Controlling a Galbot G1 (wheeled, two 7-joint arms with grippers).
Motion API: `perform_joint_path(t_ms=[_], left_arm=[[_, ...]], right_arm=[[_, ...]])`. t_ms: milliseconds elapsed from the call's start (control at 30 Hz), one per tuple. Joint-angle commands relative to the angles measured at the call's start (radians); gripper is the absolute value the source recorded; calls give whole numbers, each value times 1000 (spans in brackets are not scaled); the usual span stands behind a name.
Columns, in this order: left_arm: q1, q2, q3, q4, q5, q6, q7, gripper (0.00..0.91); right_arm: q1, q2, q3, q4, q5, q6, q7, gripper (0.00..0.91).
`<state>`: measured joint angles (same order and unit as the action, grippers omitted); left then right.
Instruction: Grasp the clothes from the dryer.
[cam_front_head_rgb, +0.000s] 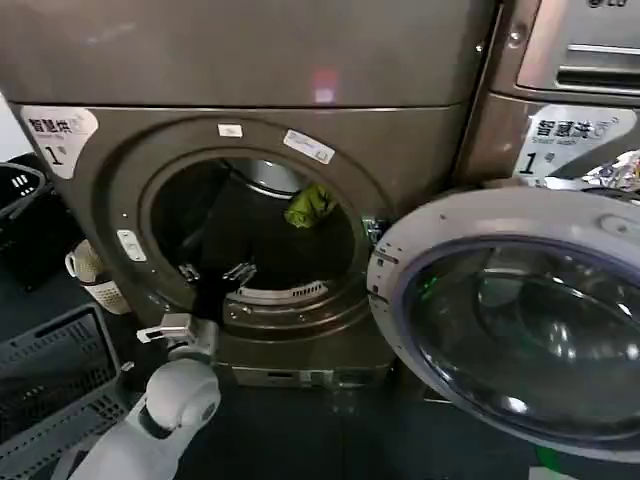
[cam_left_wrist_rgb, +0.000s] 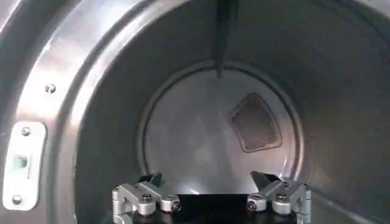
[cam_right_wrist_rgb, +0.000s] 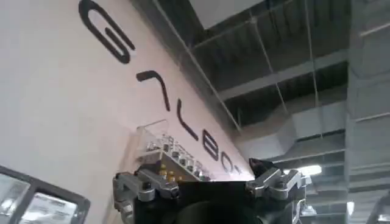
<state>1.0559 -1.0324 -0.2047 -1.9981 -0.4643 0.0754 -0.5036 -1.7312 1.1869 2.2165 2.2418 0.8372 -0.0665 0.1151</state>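
Observation:
The dryer (cam_front_head_rgb: 420, 150) is the bronze-brown front-loader with its round mouth uncovered and the steel drum (cam_left_wrist_rgb: 201, 128) showing inside. The clothes (cam_front_head_rgb: 310, 205), a small yellow-green wad, show in the upper right part of the mouth. My left gripper (cam_front_head_rgb: 213, 272) is at the lower left of the mouth, just past the rim, below and left of the wad and apart from it. In the left wrist view the left gripper (cam_left_wrist_rgb: 207, 180) stands open with nothing between its fingers, facing the drum's back wall. My right gripper (cam_right_wrist_rgb: 201, 173) is open and empty, pointing up at a lettered wall and ceiling.
The dryer's door (cam_front_head_rgb: 500, 330), silver-rimmed with dark glass, hangs open at the right and fills the lower right. A second machine (cam_front_head_rgb: 570, 90) stands behind it. Dark plastic baskets (cam_front_head_rgb: 45, 385) sit on the floor at the left, with a white object (cam_front_head_rgb: 92, 272) beside the dryer.

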Motion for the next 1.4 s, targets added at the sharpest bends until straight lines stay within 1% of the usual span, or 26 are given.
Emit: perform_joint_path(t_ms=[33,1400], left_arm=[[-1,-3,2,2,1,1,0,907],[-7,-3,4,4,1,2,2,907]], right_arm=[[1,1,0,-1,0,1,0,907],[-2,-5,6,-5,5,12,-2,907]])
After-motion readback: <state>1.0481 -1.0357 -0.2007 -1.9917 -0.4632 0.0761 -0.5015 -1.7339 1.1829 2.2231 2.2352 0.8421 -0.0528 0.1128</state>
